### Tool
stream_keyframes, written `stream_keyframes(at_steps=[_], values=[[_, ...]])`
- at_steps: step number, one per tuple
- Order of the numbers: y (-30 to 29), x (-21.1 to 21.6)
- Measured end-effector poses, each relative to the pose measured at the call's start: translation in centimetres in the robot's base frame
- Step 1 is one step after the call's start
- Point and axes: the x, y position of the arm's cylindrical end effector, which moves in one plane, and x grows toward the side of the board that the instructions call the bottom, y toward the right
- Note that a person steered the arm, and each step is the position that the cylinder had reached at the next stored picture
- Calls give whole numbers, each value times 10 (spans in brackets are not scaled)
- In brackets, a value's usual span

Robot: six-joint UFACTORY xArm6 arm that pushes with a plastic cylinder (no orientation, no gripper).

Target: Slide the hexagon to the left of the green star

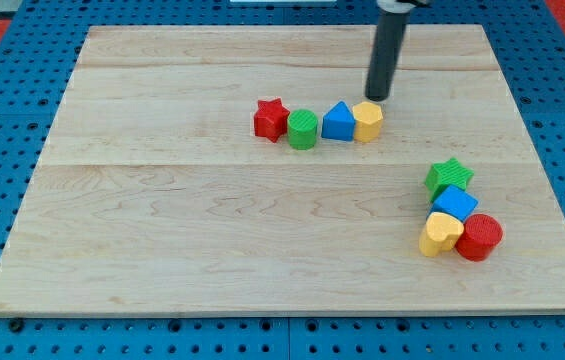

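Note:
The yellow hexagon (368, 121) sits in the upper middle of the wooden board (162, 220), touching a blue block (338, 122) on its left. My tip (376, 97) stands just above the hexagon, at its top edge, touching or nearly touching it. The green star (448, 177) lies far to the lower right, at the top of a cluster of blocks.
A green cylinder (302, 129) and a red star (271, 118) continue the row left of the blue block. Below the green star lie a blue block (455, 204), a yellow block (441, 234) and a red cylinder (479, 237).

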Motion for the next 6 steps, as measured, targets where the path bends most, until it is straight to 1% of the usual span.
stream_keyframes(at_steps=[1, 2, 5, 6], values=[[-4, 13], [-4, 41], [-9, 103], [-27, 103]])
